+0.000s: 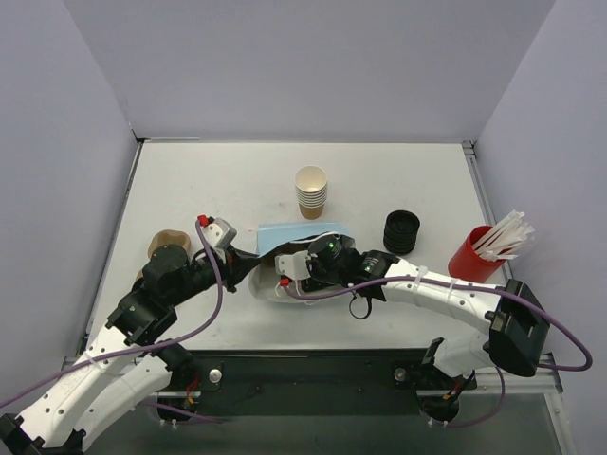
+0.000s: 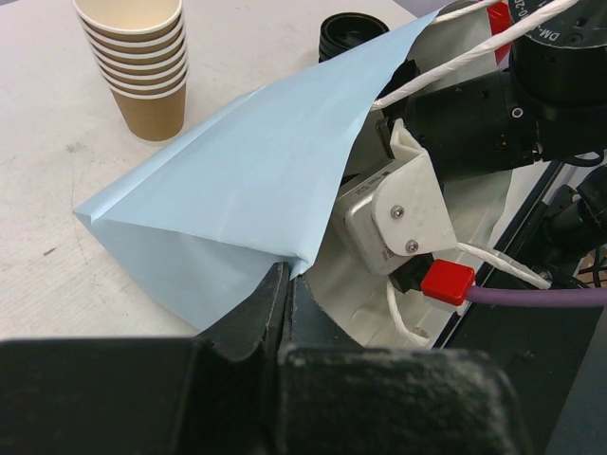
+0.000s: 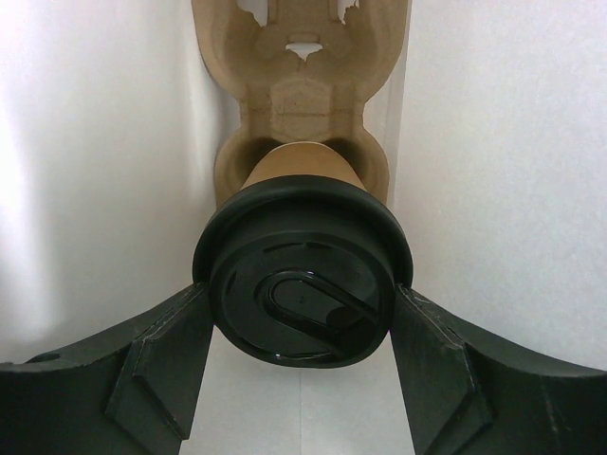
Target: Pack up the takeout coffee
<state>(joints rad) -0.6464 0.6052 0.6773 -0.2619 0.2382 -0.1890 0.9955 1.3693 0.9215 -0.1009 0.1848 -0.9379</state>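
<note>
The takeout coffee [image 3: 302, 284], a tan cup under a round black lid, lies with its lid toward the right wrist camera. Its base sits in a brown pulp cup carrier [image 3: 302, 85] inside a bag with white inner walls. My right gripper [image 3: 302, 296] is shut on it, one finger pressed against each side of the lid. In the top view the right wrist [image 1: 327, 254] reaches into the mouth of the light blue paper bag [image 1: 294, 235], and the cup is hidden there. My left gripper [image 2: 285, 280] is shut on the bag's [image 2: 228, 180] rim, holding it up.
A stack of lidless tan cups [image 1: 311, 192] stands behind the bag, with a stack of black lids [image 1: 401, 231] to its right. At the far right is a red cup of white straws [image 1: 474, 254]. A brown pulp piece [image 1: 169, 245] lies by the left arm.
</note>
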